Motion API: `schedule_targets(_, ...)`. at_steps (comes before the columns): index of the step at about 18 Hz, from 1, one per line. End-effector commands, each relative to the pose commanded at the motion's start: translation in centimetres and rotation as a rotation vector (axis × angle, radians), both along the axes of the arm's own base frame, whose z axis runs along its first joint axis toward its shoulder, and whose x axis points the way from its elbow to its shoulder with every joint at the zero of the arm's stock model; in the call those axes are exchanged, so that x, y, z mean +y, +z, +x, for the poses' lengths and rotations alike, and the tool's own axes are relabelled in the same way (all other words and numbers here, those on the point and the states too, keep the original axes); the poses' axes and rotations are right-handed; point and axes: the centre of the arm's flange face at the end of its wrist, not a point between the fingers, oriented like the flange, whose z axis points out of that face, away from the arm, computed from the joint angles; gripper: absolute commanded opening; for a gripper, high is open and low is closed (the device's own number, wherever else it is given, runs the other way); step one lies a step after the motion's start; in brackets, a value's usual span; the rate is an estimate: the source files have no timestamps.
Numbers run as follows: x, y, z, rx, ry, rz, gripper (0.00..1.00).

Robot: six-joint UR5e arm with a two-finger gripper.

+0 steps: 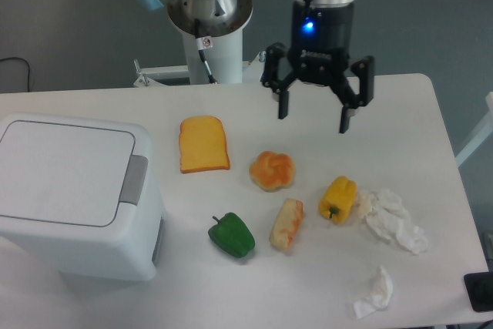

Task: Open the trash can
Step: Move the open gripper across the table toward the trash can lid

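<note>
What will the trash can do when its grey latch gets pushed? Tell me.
The trash can looks broad and boxy, so it probably won't tip. Being hollow-looking plastic on a smooth table, it may slide slightly. The grey latch sits at the closed lid's edge, so a downward press is likely steadier than a sideways one.

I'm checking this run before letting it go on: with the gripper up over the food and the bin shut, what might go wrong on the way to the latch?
1. The open gripper hangs above the bun and toast slice, which lie between it and the trash can; a low sweep might knock them.
2. The grey latch is a narrow strip at the lid's edge; spread fingers might miss it or press the lid instead.
</note>
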Motion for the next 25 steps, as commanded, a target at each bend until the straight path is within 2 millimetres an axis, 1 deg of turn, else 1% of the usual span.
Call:
schedule_targets(3,1.8,0.2,0.7,-0.060,0.064,0.028,1.00)
schedule_targets(5,2.3,0.3,1.2,-0.076,0.075,0.037,1.00)
schedule_targets(7,2.9,0.3,2.0,-0.089,0.078,0.042,1.00)
schedule_targets(10,3.3,0.3,2.4,-0.094,0.076,0.044,1.00)
schedule_targets(14,3.5,0.2,2.6,-0.175,0.176,0.074,1.00)
schedule_targets(15,3.8,0.2,3.1,-0.187,0.175,0.080,1.00)
schedule_targets(17,4.0,0.2,3.4,-0.199,0.184,0.084,1.00)
schedule_targets(20,5.0,-0.3,4.2,-0.247,0.221,0.089,1.00)
schedule_targets(22,5.3,-0.5,4.2,-0.276,0.257,0.095,1.00)
schedule_targets(25,6.4,-1.0,5.2,-0.307,0.239,0.098,1.00)
